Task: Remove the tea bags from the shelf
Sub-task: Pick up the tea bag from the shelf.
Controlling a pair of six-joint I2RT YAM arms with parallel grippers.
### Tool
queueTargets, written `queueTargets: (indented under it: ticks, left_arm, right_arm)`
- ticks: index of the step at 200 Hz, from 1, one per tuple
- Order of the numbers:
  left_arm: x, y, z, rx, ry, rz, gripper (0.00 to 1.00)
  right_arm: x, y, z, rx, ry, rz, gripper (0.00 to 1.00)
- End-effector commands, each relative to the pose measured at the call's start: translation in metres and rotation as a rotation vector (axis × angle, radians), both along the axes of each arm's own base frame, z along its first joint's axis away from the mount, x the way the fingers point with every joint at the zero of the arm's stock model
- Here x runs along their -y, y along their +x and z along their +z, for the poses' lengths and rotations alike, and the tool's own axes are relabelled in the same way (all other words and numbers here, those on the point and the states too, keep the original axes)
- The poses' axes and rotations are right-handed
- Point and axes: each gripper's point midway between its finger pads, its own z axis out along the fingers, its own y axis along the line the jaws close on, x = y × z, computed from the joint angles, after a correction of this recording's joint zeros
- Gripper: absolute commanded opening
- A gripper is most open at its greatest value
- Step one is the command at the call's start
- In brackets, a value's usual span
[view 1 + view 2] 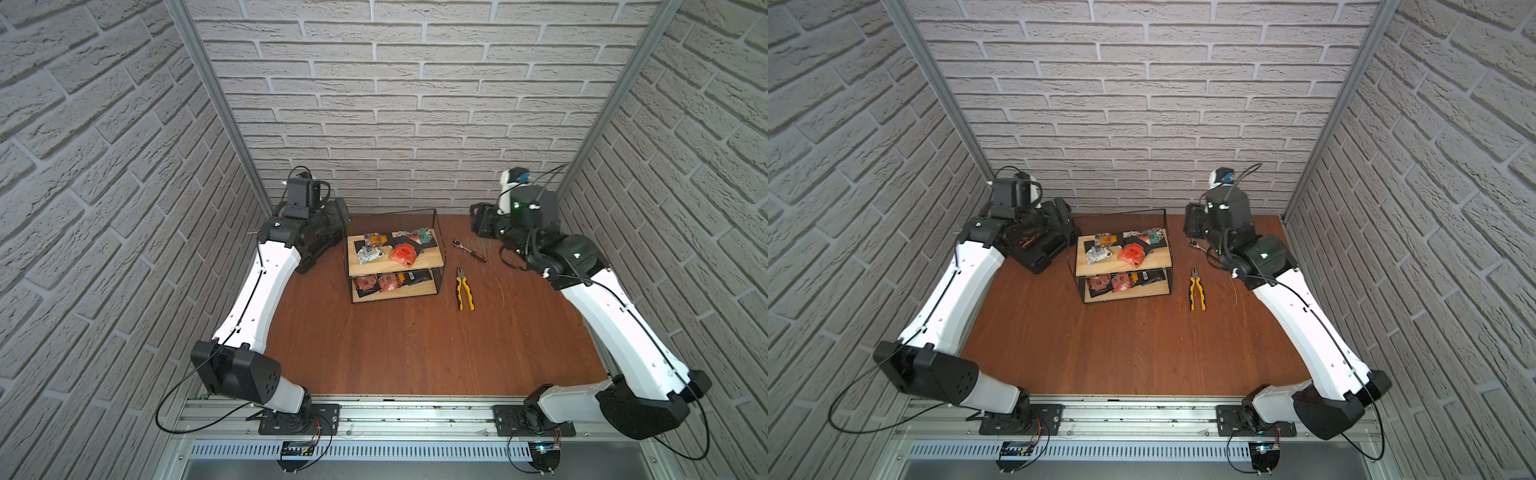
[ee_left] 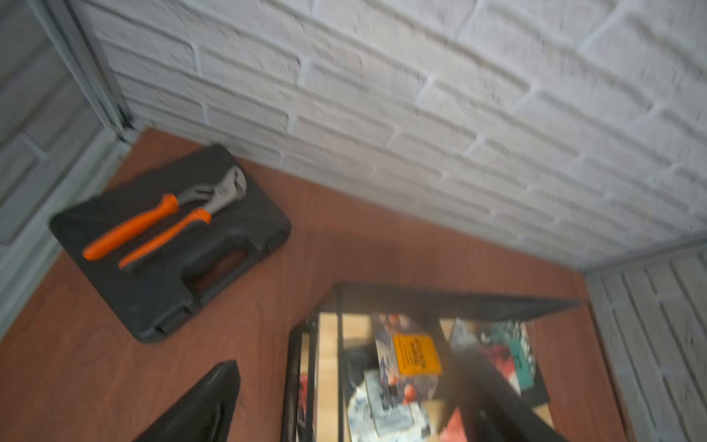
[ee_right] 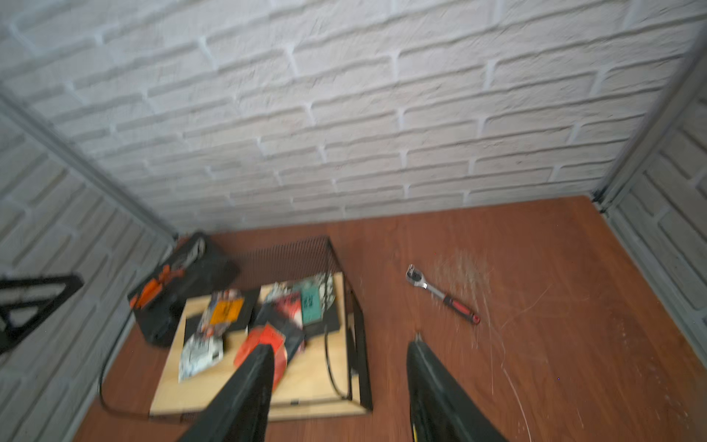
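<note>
Flat square foil tea bags [image 1: 402,254], red, black-orange, silver and teal, lie on both pine boards of the black wire-mesh shelf [image 1: 428,262]. The left gripper [image 2: 344,361] and right gripper [image 3: 340,342] flank it, jaws apart and apparently empty despite blur, likely placed to share the picking.

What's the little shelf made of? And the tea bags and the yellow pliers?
The shelf: pale matte wood boards in a black wire-mesh frame, likely metal. The tea bags: crinkled, slightly shiny packets, probably foil or coated paper. The pliers: grey metal head, yellow-and-black handles that look like plastic or rubber.
</note>
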Motion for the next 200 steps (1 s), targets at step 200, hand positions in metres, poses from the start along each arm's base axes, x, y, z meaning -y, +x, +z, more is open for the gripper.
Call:
queueTargets:
  ticks: [200]
  left_arm:
    - [0.011, -0.018, -0.088, -0.259, 0.087, -0.093, 0.57]
  right_arm:
    - [-0.140, 0.040, -0.128, -0.420, -0.274, 0.145, 0.81]
